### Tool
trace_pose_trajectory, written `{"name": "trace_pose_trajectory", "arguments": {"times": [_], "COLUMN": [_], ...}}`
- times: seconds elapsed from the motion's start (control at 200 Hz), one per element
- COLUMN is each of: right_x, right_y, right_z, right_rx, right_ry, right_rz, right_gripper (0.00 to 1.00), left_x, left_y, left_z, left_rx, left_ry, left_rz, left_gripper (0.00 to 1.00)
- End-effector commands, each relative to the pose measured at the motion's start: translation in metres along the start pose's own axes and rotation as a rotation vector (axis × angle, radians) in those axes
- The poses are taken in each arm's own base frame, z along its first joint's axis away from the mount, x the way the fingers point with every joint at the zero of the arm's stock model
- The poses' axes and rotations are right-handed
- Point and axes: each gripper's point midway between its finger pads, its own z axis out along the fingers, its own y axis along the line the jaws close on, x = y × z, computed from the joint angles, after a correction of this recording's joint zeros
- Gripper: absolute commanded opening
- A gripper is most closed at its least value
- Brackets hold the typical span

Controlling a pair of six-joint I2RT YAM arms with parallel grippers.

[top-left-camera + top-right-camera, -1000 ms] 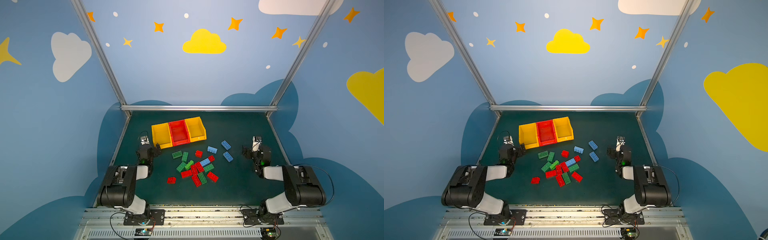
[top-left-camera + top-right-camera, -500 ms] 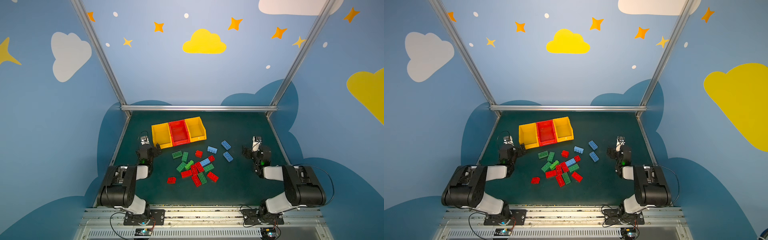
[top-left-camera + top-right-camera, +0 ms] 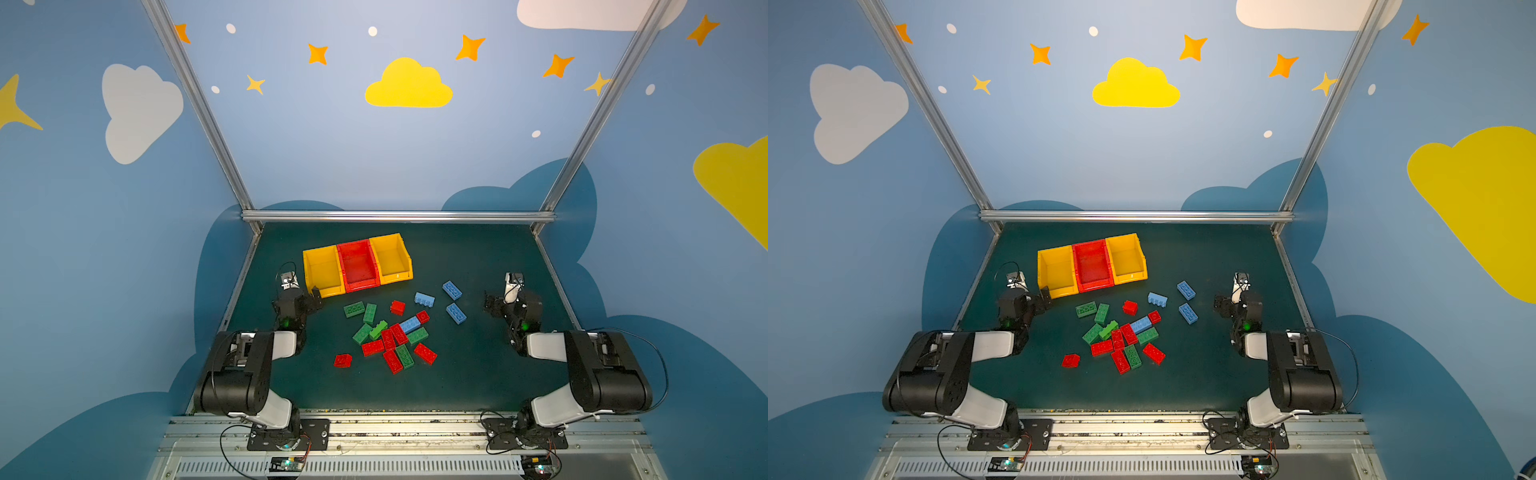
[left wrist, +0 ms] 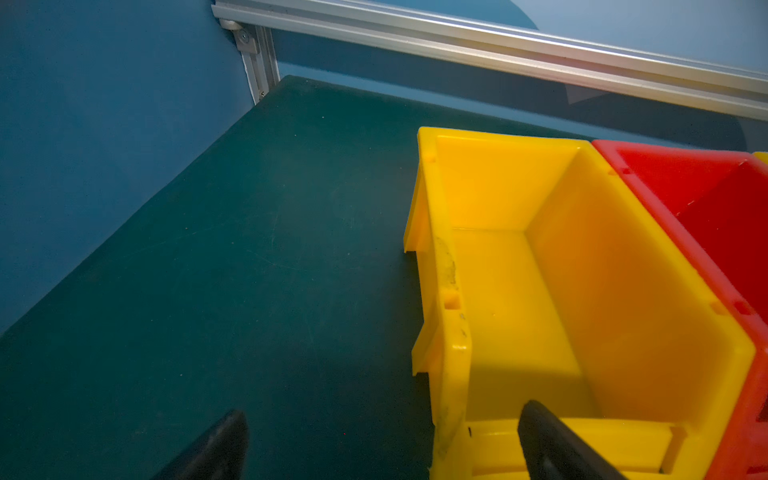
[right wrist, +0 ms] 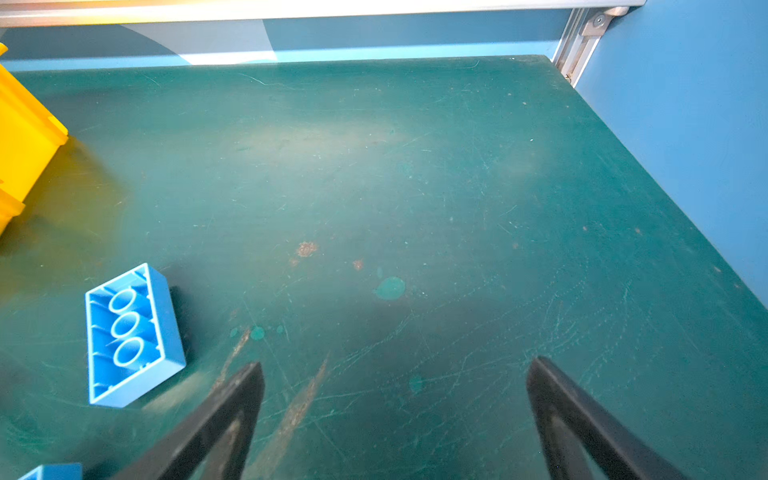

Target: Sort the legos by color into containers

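The dark green tabletop (image 5: pixel 415 166) looks matt and well worn, crossed by fine pale scratches and a few rusty-brown scuffs. The joined yellow and red open-top plastic bins (image 4: pixel 623 291) are smooth with a soft gloss (the nearest yellow rim carries grey scuff marks). The light blue plastic brick (image 5: pixel 137 332) is smooth and slightly shiny. The silver frame rail (image 4: pixel 498 45) looks like brushed metal. The right gripper (image 5: pixel 397 363) has matt black fingers (image 5: pixel 232 415).

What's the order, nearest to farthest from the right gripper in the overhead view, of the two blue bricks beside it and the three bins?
1. Front blue brick and back blue brick, beside the right gripper: too close to call.
2. Right yellow bin, near end.
3. Red bin, middle.
4. Left yellow bin, far end.
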Motion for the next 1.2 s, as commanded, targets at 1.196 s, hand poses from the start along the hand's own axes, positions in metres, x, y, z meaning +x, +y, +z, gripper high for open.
{"name": "trace_pose_trajectory", "arguments": {"times": [1.196], "right_x": [-0.069], "right_y": [0.086], "right_z": [0.002], "right_rx": [-0.064], "right_ry": [0.531], "right_rz": [-0.057], "right_gripper": [0.94], "left_x": [-0.092], "left_y": [-0.051], "left_z": [-0.019], "left_rx": [0.115], "left_ry": [0.090], "left_rz": [0.107], "left_gripper": [1.00]}}
